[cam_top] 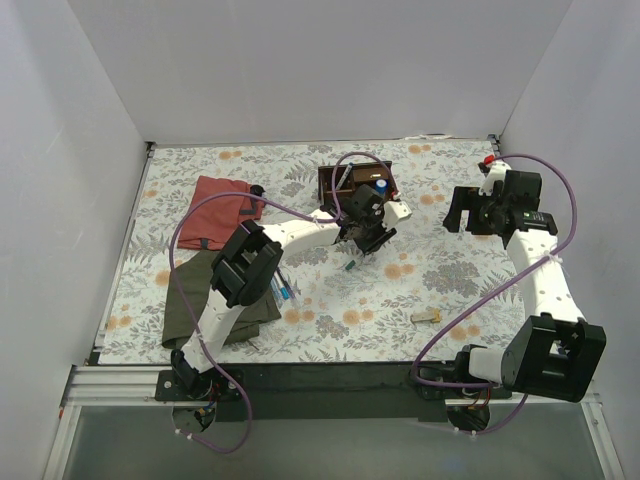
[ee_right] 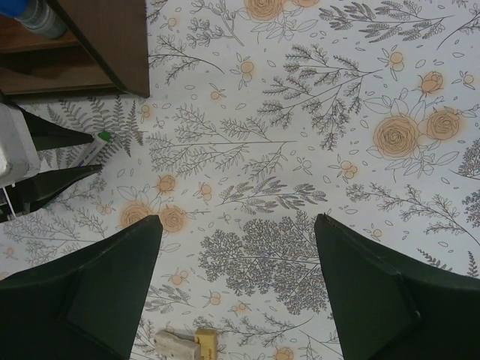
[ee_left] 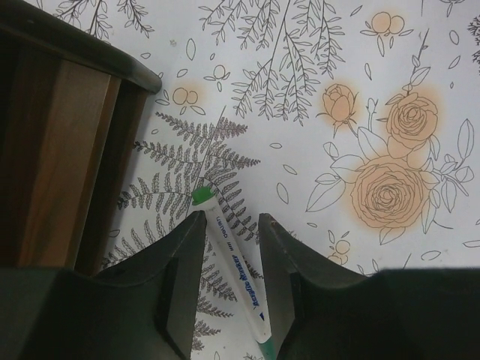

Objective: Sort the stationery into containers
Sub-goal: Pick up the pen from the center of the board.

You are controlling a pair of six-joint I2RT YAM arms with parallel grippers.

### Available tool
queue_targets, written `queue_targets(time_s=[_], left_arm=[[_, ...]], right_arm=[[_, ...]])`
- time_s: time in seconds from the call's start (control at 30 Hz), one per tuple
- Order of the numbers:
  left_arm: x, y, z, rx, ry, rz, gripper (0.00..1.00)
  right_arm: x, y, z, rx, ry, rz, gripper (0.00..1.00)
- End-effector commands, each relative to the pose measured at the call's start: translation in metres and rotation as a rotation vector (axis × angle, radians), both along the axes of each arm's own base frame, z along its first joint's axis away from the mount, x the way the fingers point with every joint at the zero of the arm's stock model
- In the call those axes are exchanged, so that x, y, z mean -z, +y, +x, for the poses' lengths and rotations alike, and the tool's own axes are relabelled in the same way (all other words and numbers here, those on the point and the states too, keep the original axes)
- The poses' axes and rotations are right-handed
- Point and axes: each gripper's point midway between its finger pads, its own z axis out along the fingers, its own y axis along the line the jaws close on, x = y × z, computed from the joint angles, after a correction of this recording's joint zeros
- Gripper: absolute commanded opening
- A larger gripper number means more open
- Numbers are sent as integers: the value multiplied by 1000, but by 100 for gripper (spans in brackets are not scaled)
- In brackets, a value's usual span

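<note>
A white pen with green tip (ee_left: 234,264) lies on the floral table cover just in front of the dark brown wooden organiser (ee_left: 67,150). My left gripper (ee_left: 231,217) is open and straddles this pen, with the left finger close against it and a gap on the right. From above, the left gripper (cam_top: 365,240) is in front of the organiser (cam_top: 355,180), which holds a blue-capped cylinder (cam_top: 383,186). A beige eraser block (cam_top: 427,316) lies at the near right. My right gripper (ee_right: 238,221) is open and empty above the cover, with the eraser (ee_right: 184,345) well away from it, toward the near edge.
A red cloth (cam_top: 220,205) and an olive cloth (cam_top: 200,295) lie at the left. Several thin pens (cam_top: 283,290) lie by the olive cloth, partly under my left arm. White walls enclose the table on three sides.
</note>
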Motion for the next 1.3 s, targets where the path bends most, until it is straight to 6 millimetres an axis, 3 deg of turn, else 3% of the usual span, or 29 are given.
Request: queue_targets(time_s=[0.0, 0.3, 0.57, 0.73, 0.87, 0.97, 1.1, 1.27], left_arm=[[0, 1, 2, 2, -34, 2, 33], [12, 1, -6, 8, 17, 6, 27], [20, 15, -13, -35, 64, 62, 22], [2, 8, 2, -79, 18, 32, 29], [2, 10, 8, -96, -5, 41, 39], [2, 11, 8, -100, -11, 46, 41], [8, 14, 7, -106, -6, 56, 41], [13, 14, 4, -93, 5, 58, 33]], right_arm=[[-19, 1, 11, -26, -54, -5, 92], [-17, 0, 12, -41, -41, -16, 92], [-16, 2, 13, -49, -36, -3, 91], [-13, 3, 13, -51, -25, 3, 92], [-14, 3, 15, -55, -29, 0, 91], [-15, 2, 16, -50, -29, -1, 91], [-14, 3, 17, -54, -28, 4, 91], [-13, 3, 17, -52, -22, 7, 91]])
